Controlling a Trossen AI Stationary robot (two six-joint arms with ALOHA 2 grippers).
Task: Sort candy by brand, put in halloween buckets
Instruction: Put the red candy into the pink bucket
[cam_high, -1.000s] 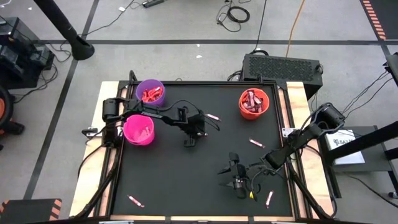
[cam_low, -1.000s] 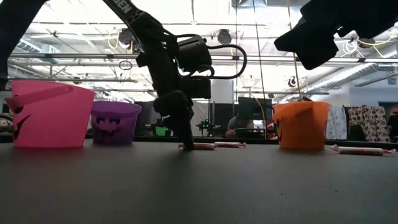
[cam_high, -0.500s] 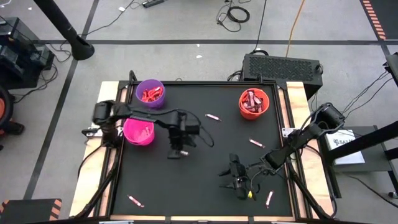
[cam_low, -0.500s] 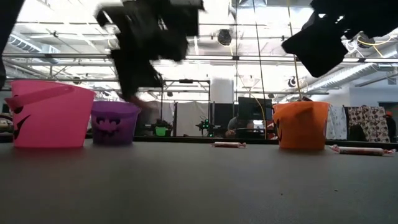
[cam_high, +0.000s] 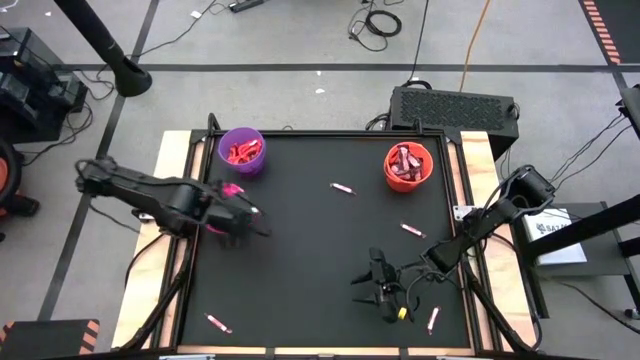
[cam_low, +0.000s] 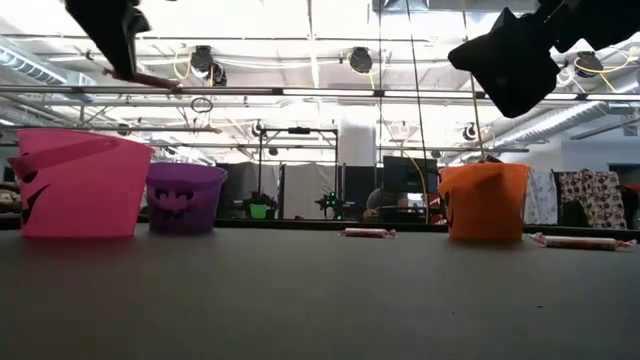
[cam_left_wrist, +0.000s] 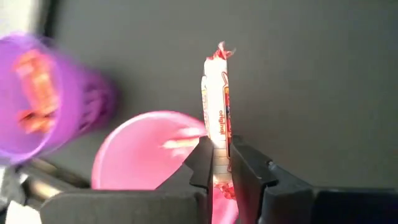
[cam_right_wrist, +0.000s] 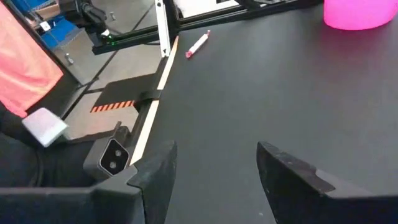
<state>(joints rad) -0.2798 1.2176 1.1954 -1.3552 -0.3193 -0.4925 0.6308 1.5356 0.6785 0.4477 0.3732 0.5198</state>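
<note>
Looking from above, the left tool (cam_high: 232, 215) hovers over the pink bucket (cam_high: 214, 222) at the tabletop's (cam_high: 320, 290) nine o'clock side; the right tool (cam_high: 385, 290), fingers spread and empty, waits near five o'clock, with loose sticks at three, four, seven and twelve. Low down, the stick (cam_low: 140, 78) hangs high above the pink bucket. At the left wrist, the fingers (cam_left_wrist: 205, 165) pinch the stick near its lower end: a thin white roll with red print and twisted ends, likely light, fairly stiff, slick in its wrapper, so a mid-length grip seems safest.
</note>
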